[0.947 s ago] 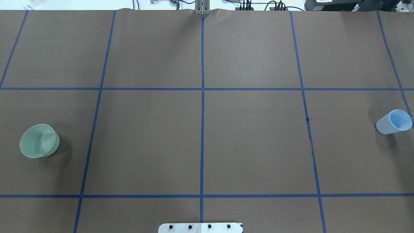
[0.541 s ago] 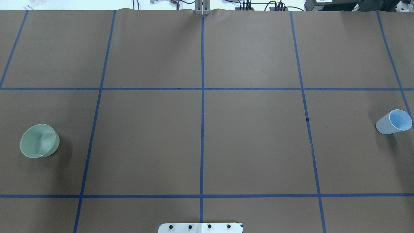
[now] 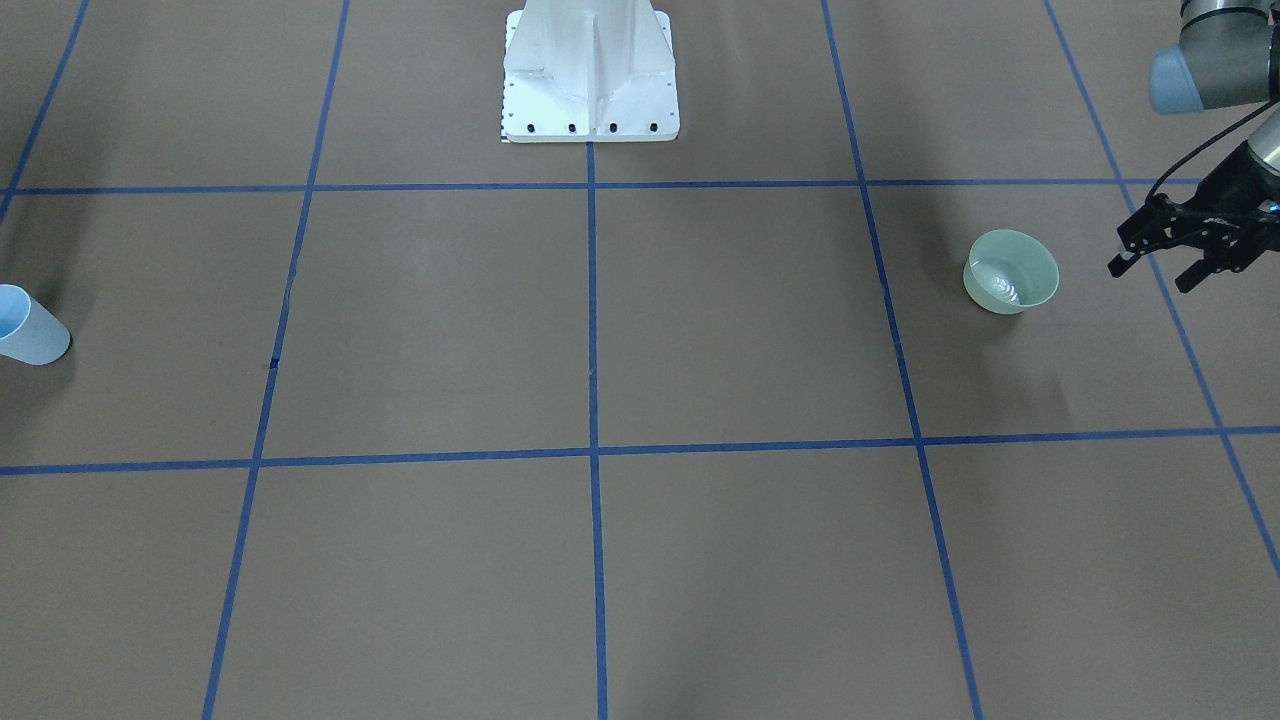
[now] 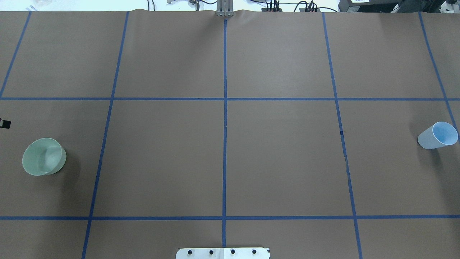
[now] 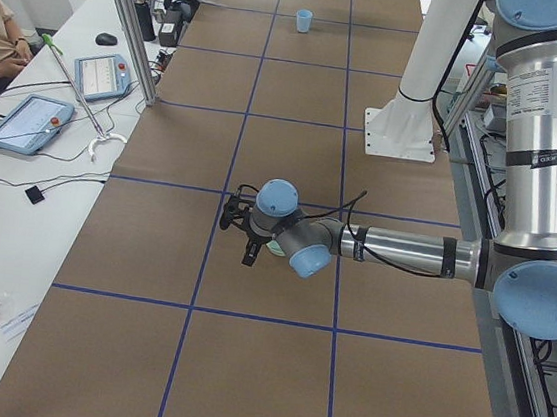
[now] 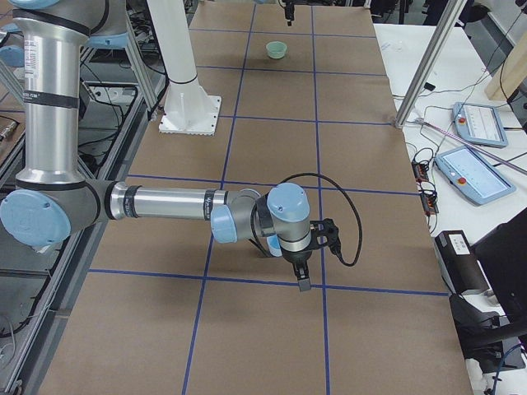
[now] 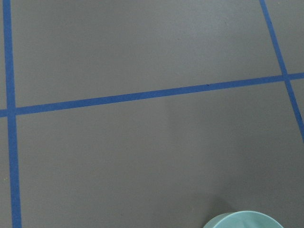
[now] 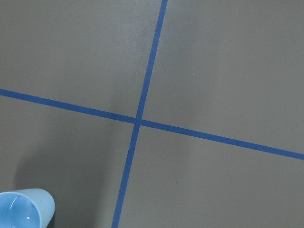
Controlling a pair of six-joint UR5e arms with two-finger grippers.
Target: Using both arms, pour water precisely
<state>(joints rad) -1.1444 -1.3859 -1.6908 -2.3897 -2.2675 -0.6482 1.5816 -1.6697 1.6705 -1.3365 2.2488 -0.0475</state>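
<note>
A pale green bowl (image 3: pixel 1010 272) stands on the brown table; it also shows in the overhead view (image 4: pixel 44 156) and at the bottom edge of the left wrist view (image 7: pixel 242 220). A light blue cup (image 4: pixel 437 135) stands at the opposite end (image 3: pixel 25 325), and shows in the right wrist view (image 8: pixel 23 209). My left gripper (image 3: pixel 1150 275) hovers open and empty beside the bowl, on its outer side; only one fingertip (image 4: pixel 4 123) shows overhead. My right gripper (image 6: pixel 303 276) hangs near the cup, seen only from the side, open and empty.
The white ribbed pedestal (image 3: pixel 590 70) stands at the robot's side of the table. Blue tape lines (image 4: pixel 225 126) divide the brown cover into squares. Operator tablets (image 5: pixel 27 120) and an aluminium post (image 5: pixel 129 20) line the far side.
A black fingertip of my left gripper has come into the overhead view at the left edge, above the bowl. The bowl and the cup have not moved.
</note>
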